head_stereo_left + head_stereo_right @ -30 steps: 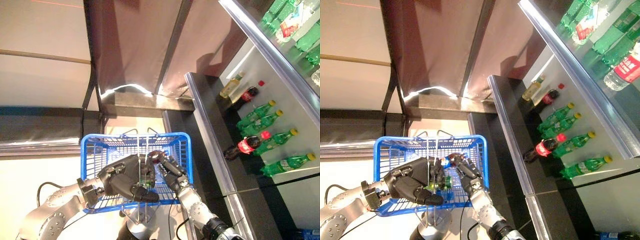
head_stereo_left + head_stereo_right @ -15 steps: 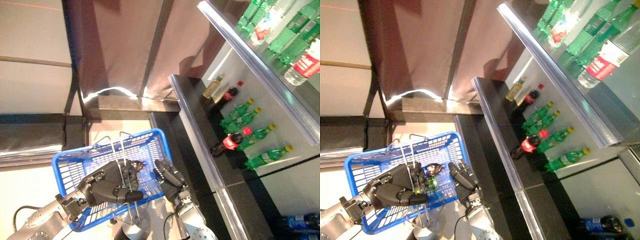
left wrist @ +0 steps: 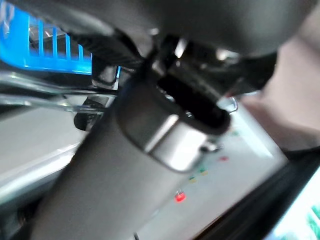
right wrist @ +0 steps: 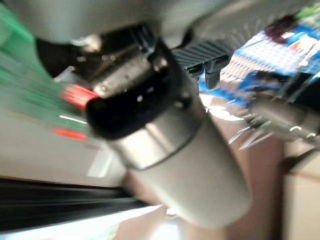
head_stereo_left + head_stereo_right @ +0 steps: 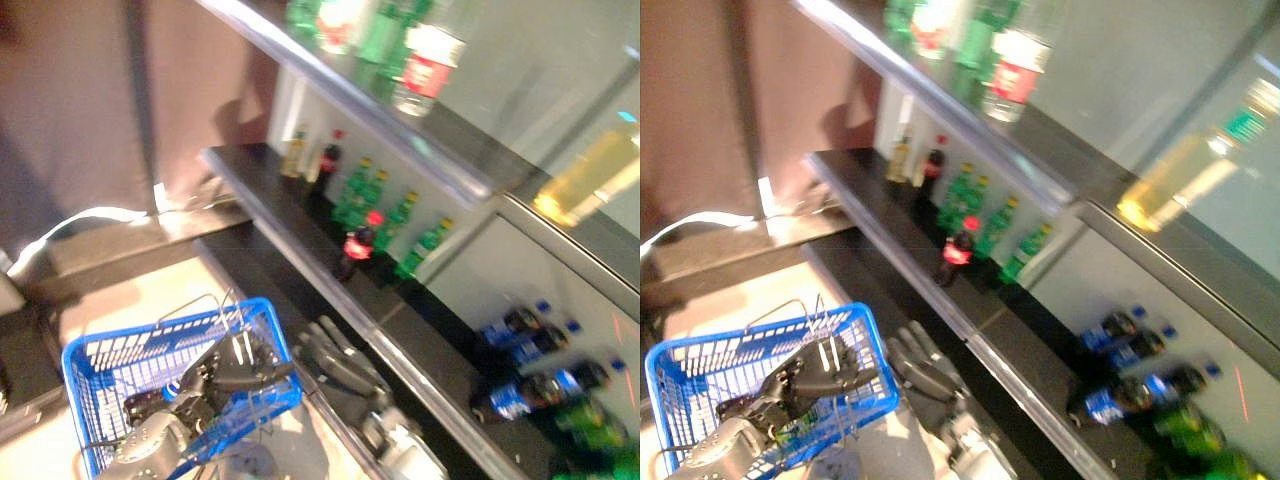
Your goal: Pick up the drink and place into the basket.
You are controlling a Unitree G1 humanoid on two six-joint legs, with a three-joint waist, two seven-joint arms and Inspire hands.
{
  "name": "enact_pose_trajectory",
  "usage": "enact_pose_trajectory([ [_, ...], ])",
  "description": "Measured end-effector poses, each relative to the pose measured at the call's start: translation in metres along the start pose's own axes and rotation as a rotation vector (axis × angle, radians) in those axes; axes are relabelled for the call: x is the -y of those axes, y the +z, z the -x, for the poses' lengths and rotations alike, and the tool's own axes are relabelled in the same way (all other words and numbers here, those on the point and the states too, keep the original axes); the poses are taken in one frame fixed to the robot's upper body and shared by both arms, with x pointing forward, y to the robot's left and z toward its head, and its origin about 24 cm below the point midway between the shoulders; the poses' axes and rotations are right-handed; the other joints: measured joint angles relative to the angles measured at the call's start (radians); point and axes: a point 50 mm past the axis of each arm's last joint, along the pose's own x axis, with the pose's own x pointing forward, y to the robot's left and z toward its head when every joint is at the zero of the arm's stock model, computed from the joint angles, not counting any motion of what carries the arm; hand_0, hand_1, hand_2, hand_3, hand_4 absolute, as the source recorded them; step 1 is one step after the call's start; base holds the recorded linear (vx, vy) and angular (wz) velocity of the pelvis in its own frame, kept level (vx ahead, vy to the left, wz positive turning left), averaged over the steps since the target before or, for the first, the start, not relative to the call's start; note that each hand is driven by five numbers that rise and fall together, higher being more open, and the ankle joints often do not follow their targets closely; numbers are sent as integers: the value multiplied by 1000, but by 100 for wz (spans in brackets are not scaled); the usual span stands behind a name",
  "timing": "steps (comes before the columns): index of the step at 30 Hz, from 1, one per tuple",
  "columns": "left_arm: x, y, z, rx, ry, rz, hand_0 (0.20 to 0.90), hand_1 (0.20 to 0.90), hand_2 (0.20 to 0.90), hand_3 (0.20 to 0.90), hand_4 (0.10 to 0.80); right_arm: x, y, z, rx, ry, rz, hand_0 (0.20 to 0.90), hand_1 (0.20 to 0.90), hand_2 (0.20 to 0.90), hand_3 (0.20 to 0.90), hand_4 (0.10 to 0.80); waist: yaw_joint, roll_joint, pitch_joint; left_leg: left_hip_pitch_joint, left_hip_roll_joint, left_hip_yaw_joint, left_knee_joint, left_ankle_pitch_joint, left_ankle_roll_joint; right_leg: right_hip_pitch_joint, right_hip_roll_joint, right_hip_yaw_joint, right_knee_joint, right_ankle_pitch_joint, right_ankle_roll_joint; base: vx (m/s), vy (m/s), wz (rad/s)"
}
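Observation:
The blue basket hangs in front at the lower left. My left hand is shut on its thin wire handles. A drink with a green label lies inside the basket, mostly hidden behind the hand and the mesh. My right hand is just right of the basket's rim, outside it, with its fingers straight, open and empty. The basket also shows in the right wrist view.
A drinks cabinet with silver shelf edges runs along the right. Green bottles and a cola bottle stand on the middle shelf. Dark bottles with blue labels lie lower right, and more bottles stand on the top shelf.
The camera has swung towards the cabinet. My right hand has come out of the basket, open and empty; the drink stays in the basket. The left hand still holds the handles.

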Motion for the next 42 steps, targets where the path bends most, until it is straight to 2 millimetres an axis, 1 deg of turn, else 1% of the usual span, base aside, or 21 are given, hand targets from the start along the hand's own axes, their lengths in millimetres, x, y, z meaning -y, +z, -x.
enact_pose_trajectory([
  [1, 0, 0, 0, 0, 0, 0, 300, 300, 300, 200, 100, 0, 0, 0, 0, 0, 0, 900, 900, 900, 900, 800, 0, 0, 0, 0, 0, 0, 0, 0, 0, 0, 0, 0, 0, 0, 0, -111, -37, -167],
  [2, -113, -42, 167, 36, 701, 305, 300, 300, 300, 200, 100, 78, 29, 96, 79, -392, 84, 900, 900, 900, 900, 800, -53, 85, -19, 48, 39, 12, -95, 19, -33, -62, 3, 33, -33, 61, 5, -111, -37, -167],
  [4, -113, -42, 167, 36, 701, 305, 300, 300, 300, 200, 100, 78, 29, 96, 79, -392, 84, 900, 900, 900, 900, 800, -53, 85, -19, 48, 39, 12, -95, 19, -33, -62, 3, 33, -33, 61, 5, -152, -18, -51],
  [5, -106, -50, 155, 215, 692, 338, 300, 300, 300, 200, 100, 91, -28, 95, -107, -449, -70, 900, 900, 900, 900, 800, 28, 86, -34, 69, 48, -18, -192, 20, -37, -20, 32, -3, -113, 63, -8, -193, 2, 65],
  [7, -106, -50, 155, 215, 692, 338, 300, 300, 300, 200, 100, 91, -28, 95, -107, -449, -70, 900, 900, 900, 900, 800, 28, 86, -34, 69, 48, -18, -192, 20, -37, -20, 32, -3, -113, 63, -8, -194, -3, 62],
  [8, -79, -87, 108, 173, 558, 435, 300, 300, 300, 200, 100, 81, -44, 67, -184, -283, -96, 900, 900, 900, 900, 800, 13, 120, -59, 49, 20, -4, -57, -16, -30, -31, 14, -13, -144, 104, -10, -348, 23, 63],
  [9, -54, -138, 79, 45, 569, 573, 300, 300, 300, 200, 100, 90, -50, 71, -212, -260, -104, 900, 900, 900, 900, 800, -37, 165, -67, 51, -2, 20, -90, 12, -16, -55, -6, 15, -141, 119, 7, -412, 41, 10],
  [10, -44, -157, 62, -18, 619, 606, 300, 300, 300, 200, 100, 100, -41, 65, -234, -209, -57, 900, 900, 900, 900, 800, -49, 178, -80, 61, 7, 56, -121, 8, -12, -86, -16, 57, -142, 130, 12, -273, 76, -84],
  [12, -53, -145, 54, 25, 683, 591, 300, 300, 300, 200, 100, 104, -42, 55, -289, -183, 7, 900, 900, 900, 900, 800, -65, 158, -87, 64, 6, 74, -146, 7, -13, -104, -16, 95, -147, 146, 10, -142, 63, -76],
  [14, -62, -135, 46, 55, 700, 604, 300, 300, 300, 200, 100, 109, -38, 49, -312, -188, 56, 900, 900, 900, 900, 800, -60, 142, -88, 63, 6, 90, -173, 7, -14, -131, -19, 102, -149, 148, 10, -96, 56, -16],
  [16, -62, -136, 47, 60, 703, 608, 300, 300, 300, 200, 100, 118, -33, 47, -309, -230, 76, 900, 900, 900, 900, 800, -67, 114, -93, 59, -14, 100, -184, 3, -12, -158, -50, 105, -170, 161, 3, -81, 57, -1],
  [17, -63, -142, 52, 64, 733, 633, 300, 300, 300, 200, 100, 126, -28, 52, -302, -271, 88, 900, 900, 900, 900, 800, -56, 118, -91, 39, -33, 103, -58, -38, 23, -167, -65, 110, -164, 174, 12, -62, 44, -9],
  [18, -64, -151, 64, 54, 779, 655, 300, 300, 300, 200, 100, 132, -21, 55, -296, -304, 112, 900, 900, 900, 900, 800, -61, 122, -94, 69, -41, 115, -103, -61, 26, -165, -69, 133, -171, 182, 19, -70, 38, -12],
  [21, -65, -157, 78, 51, 823, 649, 300, 300, 300, 200, 100, 138, -21, 58, -286, -338, 106, 900, 900, 900, 900, 800, -61, 106, -99, 119, -56, 128, -190, -17, 35, -152, -81, 151, -188, 201, 21, -46, 20, 2],
  [23, -64, -158, 77, 46, 817, 646, 300, 300, 300, 200, 100, 139, -22, 55, -286, -346, 101, 900, 900, 900, 900, 800, -62, 109, -100, 132, -55, 133, -217, -4, 36, -150, -78, 152, -188, 197, 28, -35, 10, 4],
  [27, -59, -159, 70, 24, 785, 642, 300, 300, 300, 200, 100, 143, -23, 52, -294, -378, 106, 900, 900, 900, 900, 800, -72, 118, -106, 136, -47, 140, -218, -1, 39, -147, -69, 154, -195, 199, 26, -13, 2, -3],
  [30, -50, -170, 58, -36, 763, 658, 300, 300, 300, 200, 100, 153, -20, 49, -281, -468, 129, 900, 900, 900, 900, 800, -97, 131, -116, 142, -47, 151, -218, -3, 38, -141, -68, 165, -204, 205, 26, -22, -22, -10],
  [32, -51, -171, 55, -31, 785, 650, 300, 300, 300, 200, 100, 159, -19, 49, -284, -525, 145, 900, 900, 900, 900, 800, -99, 132, -119, 148, -46, 156, -218, -7, 37, -137, -68, 176, -206, 207, 26, -7, -34, -16],
  [34, -56, -162, 47, -7, 772, 627, 300, 300, 300, 200, 100, 170, -16, 52, -275, -616, 157, 900, 900, 900, 900, 800, -121, 137, -136, 149, -47, 157, -218, -13, 32, -137, -69, 179, -207, 206, 27, -5, -34, -6],
  [37, -54, -161, 34, -18, 750, 631, 300, 300, 300, 200, 100, 177, -15, 57, -257, -686, 165, 900, 900, 900, 900, 800, -130, 148, -156, 148, -48, 158, -218, -14, 34, -138, -68, 180, -210, 206, 27, -2, -21, -2],
  [42, -34, -181, 14, -115, 739, 687, 300, 300, 300, 200, 100, 199, -21, 79, -363, -956, 294, 900, 900, 900, 900, 800, -149, 154, -192, 153, -46, 175, -217, -17, 28, -136, -58, 191, -219, 207, 27, -6, -41, -8],
])
